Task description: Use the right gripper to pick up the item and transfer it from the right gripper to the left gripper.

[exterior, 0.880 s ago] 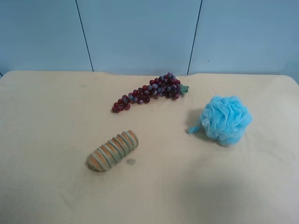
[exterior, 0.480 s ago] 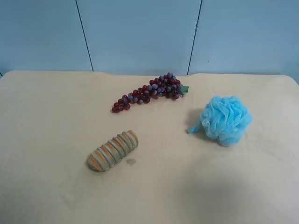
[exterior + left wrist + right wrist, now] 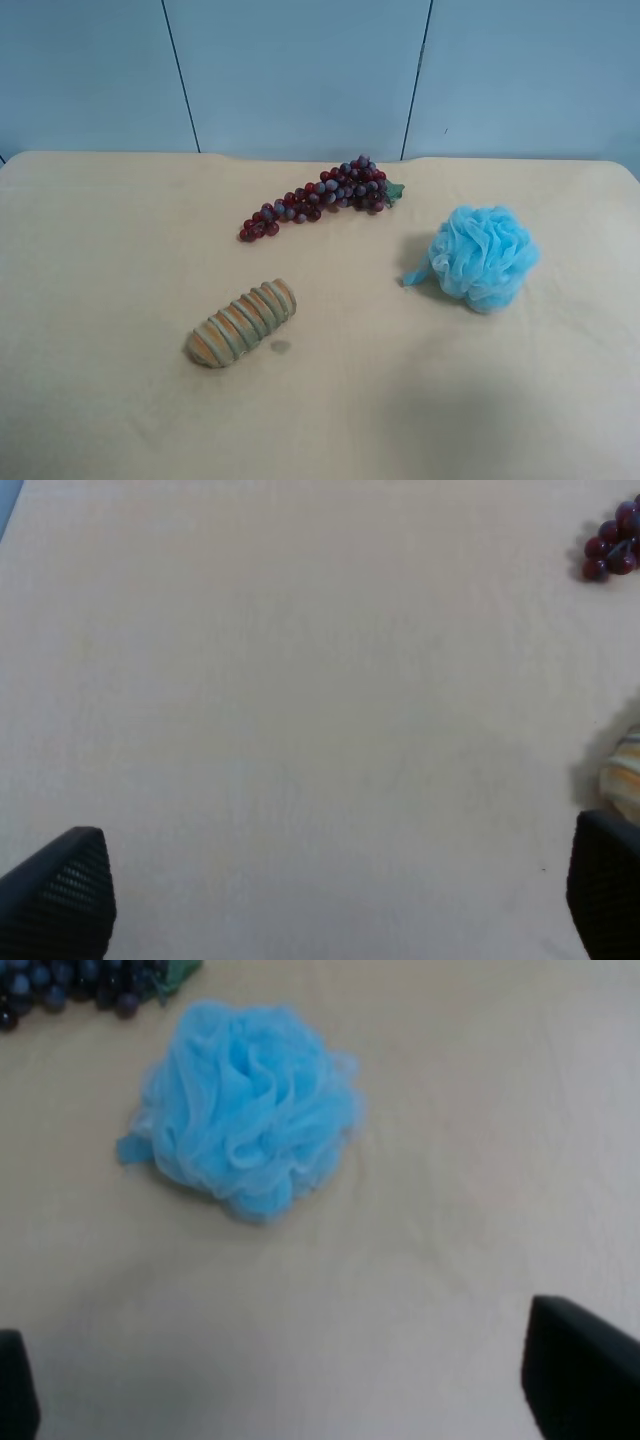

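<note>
Right wrist view puts us above the blue pouf (image 3: 250, 1105), which sits untouched on the surface (image 3: 120, 220), near the stem end of the grapes (image 3: 320, 195). We judge nothing done yet: pickup and handover are both left to do. Our right tool (image 3: 300, 1390) hovers short of it, jaws spread wide, empty. Our left tool (image 3: 330, 890) hangs wide open and empty beside the loaf (image 3: 622, 780). Neither arm shows in the high view.

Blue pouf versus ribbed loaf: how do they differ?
The pouf is round and frilly; the loaf is long and ridged. The pouf is plain light blue; the loaf is banded tan and orange. Both lie free on the table.
</note>
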Robot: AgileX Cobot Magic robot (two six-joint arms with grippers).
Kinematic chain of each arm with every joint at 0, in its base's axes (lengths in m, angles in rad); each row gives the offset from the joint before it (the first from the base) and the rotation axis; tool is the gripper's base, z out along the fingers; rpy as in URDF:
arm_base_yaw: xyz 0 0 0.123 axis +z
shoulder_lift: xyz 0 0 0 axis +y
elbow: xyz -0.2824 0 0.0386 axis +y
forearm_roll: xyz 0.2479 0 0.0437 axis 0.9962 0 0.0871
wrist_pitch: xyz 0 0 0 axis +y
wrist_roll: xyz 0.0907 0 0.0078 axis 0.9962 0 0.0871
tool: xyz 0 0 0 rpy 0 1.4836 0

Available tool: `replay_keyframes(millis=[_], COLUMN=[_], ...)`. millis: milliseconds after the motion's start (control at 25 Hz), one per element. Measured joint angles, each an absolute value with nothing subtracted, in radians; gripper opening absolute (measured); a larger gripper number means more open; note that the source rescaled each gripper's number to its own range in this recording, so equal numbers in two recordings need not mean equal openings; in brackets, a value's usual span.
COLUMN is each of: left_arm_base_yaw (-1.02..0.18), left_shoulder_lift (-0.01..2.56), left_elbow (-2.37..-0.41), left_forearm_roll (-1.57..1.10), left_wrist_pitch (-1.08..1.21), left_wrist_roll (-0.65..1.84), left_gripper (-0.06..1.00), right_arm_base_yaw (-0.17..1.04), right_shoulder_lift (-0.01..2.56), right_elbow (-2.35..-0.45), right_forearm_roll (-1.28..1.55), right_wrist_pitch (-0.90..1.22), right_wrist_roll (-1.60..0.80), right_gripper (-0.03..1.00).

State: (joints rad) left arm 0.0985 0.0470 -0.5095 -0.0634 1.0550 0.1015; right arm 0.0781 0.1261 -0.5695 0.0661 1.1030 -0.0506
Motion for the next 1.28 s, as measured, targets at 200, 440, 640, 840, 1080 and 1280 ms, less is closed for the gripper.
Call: replay_keyframes(millis=[200, 440, 640, 840, 1080, 1280], left_arm_base_yaw=[0.099, 0.099, 0.099, 0.099, 0.099, 0.099], left_shoulder_lift=[0.047, 0.047, 0.047, 0.047, 0.047, 0.047], left_elbow=[-0.509, -0.509, -0.509, -0.509, -0.509, -0.509], left_forearm_roll=[-0.063, -0.063, -0.063, -0.063, -0.063, -0.063], left_wrist_pitch=[1.055, 1.055, 1.055, 1.055, 1.055, 1.055], left_wrist_roll=[0.102, 0.102, 0.102, 0.102, 0.102, 0.102], left_gripper=[0.95, 0.95, 0.95, 0.95, 0.95, 0.95], right_arm_base_yaw=[0.078, 0.078, 0.078, 0.078, 0.078, 0.078], right_shoulder_lift=[0.126, 0.126, 0.126, 0.126, 0.127, 0.196], right_elbow=[-0.570, -0.570, -0.570, -0.570, -0.570, -0.570], right_forearm_roll=[0.066, 0.066, 0.066, 0.066, 0.066, 0.066], right_wrist_pitch=[1.103, 1.103, 1.103, 1.103, 1.103, 1.103], right_wrist_roll=[-0.051, -0.051, -0.051, -0.051, -0.051, -0.060], right_gripper=[0.93, 0.93, 0.93, 0.93, 0.93, 0.93])
